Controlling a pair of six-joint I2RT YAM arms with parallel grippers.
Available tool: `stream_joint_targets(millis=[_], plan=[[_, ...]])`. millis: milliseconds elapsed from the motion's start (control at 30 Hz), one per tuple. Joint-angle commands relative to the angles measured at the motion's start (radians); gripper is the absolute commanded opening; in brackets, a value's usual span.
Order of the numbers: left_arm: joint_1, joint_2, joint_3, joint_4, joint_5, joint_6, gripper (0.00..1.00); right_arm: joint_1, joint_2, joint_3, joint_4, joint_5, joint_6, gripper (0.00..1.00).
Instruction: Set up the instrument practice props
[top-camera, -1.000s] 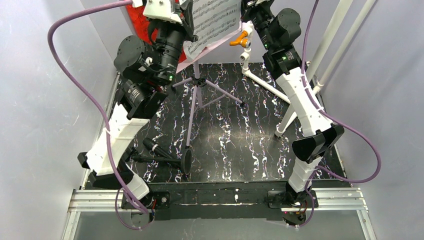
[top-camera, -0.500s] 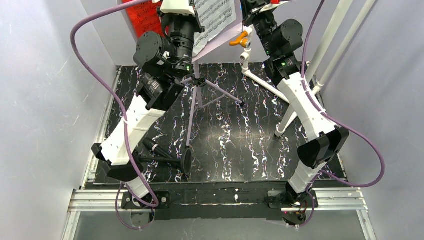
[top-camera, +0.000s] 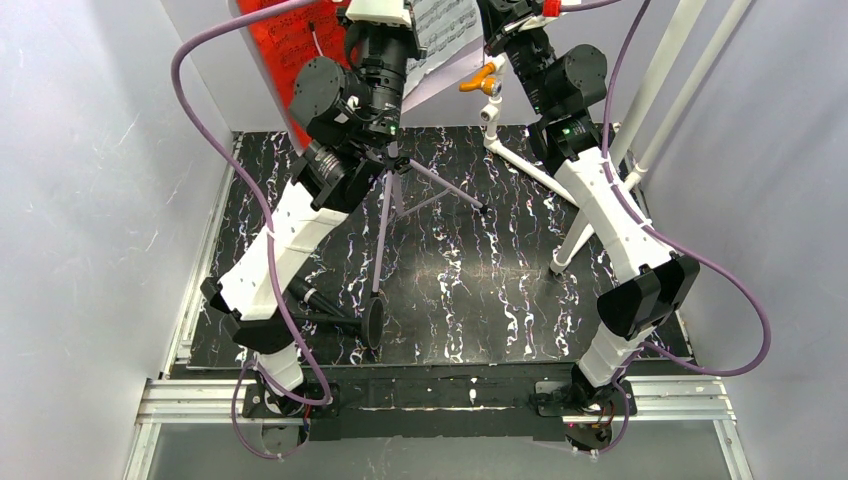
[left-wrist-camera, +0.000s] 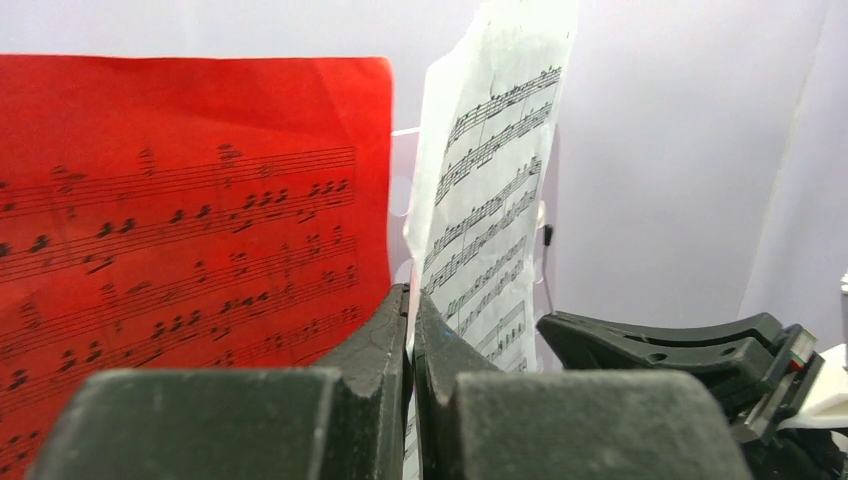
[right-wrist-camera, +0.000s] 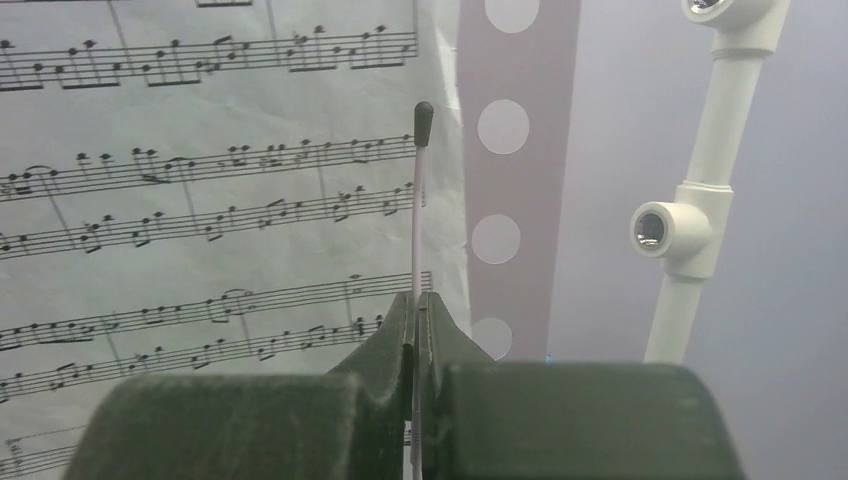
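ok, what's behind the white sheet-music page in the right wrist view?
A lilac perforated music stand panel shows past the right edge of the white sheet-music page, round holes visible. The page covers the rest of that panel.

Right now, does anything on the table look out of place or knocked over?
Yes: the microphone stand lies on its side on the table at the near left, its round base tipped on edge instead of standing.

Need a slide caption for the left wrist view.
Left gripper shut on the edge of the white sheet-music page, with the red sheet-music page to its left.
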Motion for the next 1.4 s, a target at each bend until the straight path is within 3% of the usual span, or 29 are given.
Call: stream_joint_targets(millis=[0,467,1000,1100,1167,1267,1367], plan=[[0.003,0.011,0.032,0.056,0.107,0.052,0.0,0.005,-0.049,0.009,0.061,-0.05,0.018,0.01],[0.002,0.031,0.013,0.056,0.162,0.181,0.0,0.006,-0.052,0.004,0.05,-0.072,0.018,0.01],[0.003,-0.01,-0.066,0.021,0.222,0.23,0.0,0.005,-0.041,0.015,0.035,-0.079,0.045,0.01],[0.003,-0.006,-0.057,0.023,0.213,0.227,0.0,0.005,-0.043,0.014,0.032,-0.08,0.055,0.06],[0.003,-0.003,-0.05,0.023,0.207,0.224,0.05,0.006,-0.046,0.014,0.025,-0.08,0.056,0.1],[0.003,-0.001,-0.036,0.023,0.198,0.218,0.25,0.005,-0.053,0.009,0.012,-0.075,0.056,0.18],[0.003,-0.003,-0.026,0.021,0.185,0.201,0.41,0.006,-0.068,-0.006,0.005,-0.069,0.058,0.38]])
